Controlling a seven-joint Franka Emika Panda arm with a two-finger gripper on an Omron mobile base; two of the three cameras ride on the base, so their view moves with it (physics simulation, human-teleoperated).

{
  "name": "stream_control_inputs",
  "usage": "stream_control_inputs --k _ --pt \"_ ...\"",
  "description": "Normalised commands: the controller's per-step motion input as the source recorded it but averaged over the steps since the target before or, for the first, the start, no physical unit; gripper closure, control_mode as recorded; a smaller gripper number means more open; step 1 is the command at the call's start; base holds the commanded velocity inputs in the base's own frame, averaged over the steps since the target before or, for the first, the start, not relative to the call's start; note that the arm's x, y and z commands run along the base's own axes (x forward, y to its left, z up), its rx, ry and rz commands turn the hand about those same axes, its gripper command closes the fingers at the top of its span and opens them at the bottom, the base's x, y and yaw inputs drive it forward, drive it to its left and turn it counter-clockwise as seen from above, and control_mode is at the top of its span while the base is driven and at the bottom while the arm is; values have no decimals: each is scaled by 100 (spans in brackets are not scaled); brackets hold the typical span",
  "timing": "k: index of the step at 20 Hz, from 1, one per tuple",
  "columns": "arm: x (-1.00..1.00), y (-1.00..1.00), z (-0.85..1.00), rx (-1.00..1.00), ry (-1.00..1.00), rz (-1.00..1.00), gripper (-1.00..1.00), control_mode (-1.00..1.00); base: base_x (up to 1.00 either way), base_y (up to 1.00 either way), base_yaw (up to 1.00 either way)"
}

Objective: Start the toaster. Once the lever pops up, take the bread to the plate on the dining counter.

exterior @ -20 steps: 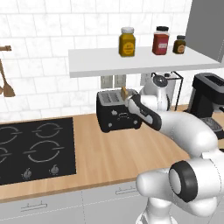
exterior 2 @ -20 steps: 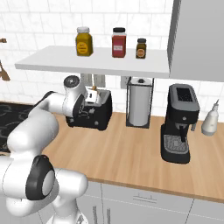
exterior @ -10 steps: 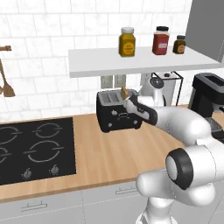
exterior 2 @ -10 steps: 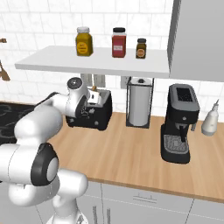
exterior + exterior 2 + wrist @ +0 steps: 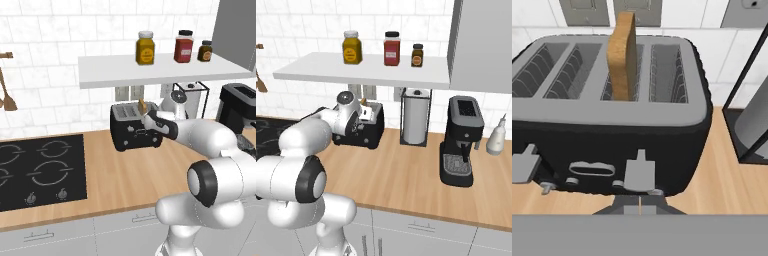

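My gripper (image 5: 640, 200) sits at the frame bottom, jaws pressed together just below the right grey lever (image 5: 640, 172) of the black boxy toaster (image 5: 612, 120); the tan square bread slice (image 5: 623, 55) stands upright in the third slot, upper centre

wood counter (image 5: 406, 175), bearing toaster (image 5: 135, 127), paper towel holder (image 5: 416, 117), coffee machine (image 5: 462, 141), inset hob (image 5: 35, 170)

You see white tiled wall (image 5: 60, 45), wood counter (image 5: 406, 170), black hob (image 5: 40, 167), white shelf (image 5: 361, 70) with jars (image 5: 392, 48).
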Motion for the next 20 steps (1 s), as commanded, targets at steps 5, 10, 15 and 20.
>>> stream_control_inputs --k 5,10,15,20 --pt "3 0 -8 0 0 0 100 -100 0 0 0" --pt "10 0 -7 0 0 0 100 -100 0 0 0" --pt "14 0 -10 0 0 0 100 -100 0 0 0" --pt "12 0 -14 0 0 0 100 -100 0 0 0"
